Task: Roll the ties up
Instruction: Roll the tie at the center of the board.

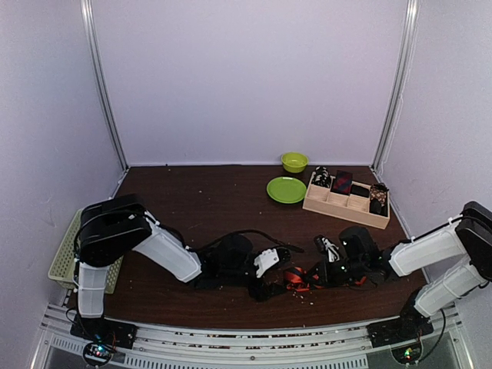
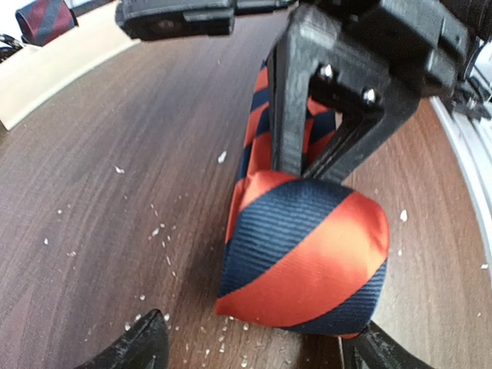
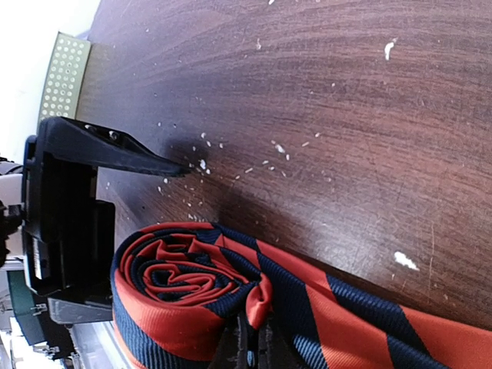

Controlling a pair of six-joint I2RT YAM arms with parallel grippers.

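The orange-red tie (image 2: 304, 254) with dark navy diagonal stripes lies on the brown table (image 1: 207, 207), its end wound into a fat roll (image 3: 184, 284). In the top view the tie (image 1: 294, 278) sits between the two grippers near the front edge. My left gripper (image 2: 257, 350) is open, its black fingertips (image 2: 142, 342) standing on either side of the roll; the left tip is clear of the cloth. My right gripper (image 3: 257, 350) is shut on a fold of the tie at the roll's edge. The unrolled length (image 3: 400, 330) trails off to the right.
A wooden box (image 1: 346, 207) at the back right holds several rolled ties (image 1: 342, 182). A green plate (image 1: 286, 190) and a green bowl (image 1: 294, 161) stand beside it. A pale green mesh basket (image 1: 65, 254) hangs off the table's left edge. White crumbs (image 2: 157, 231) dot the wood.
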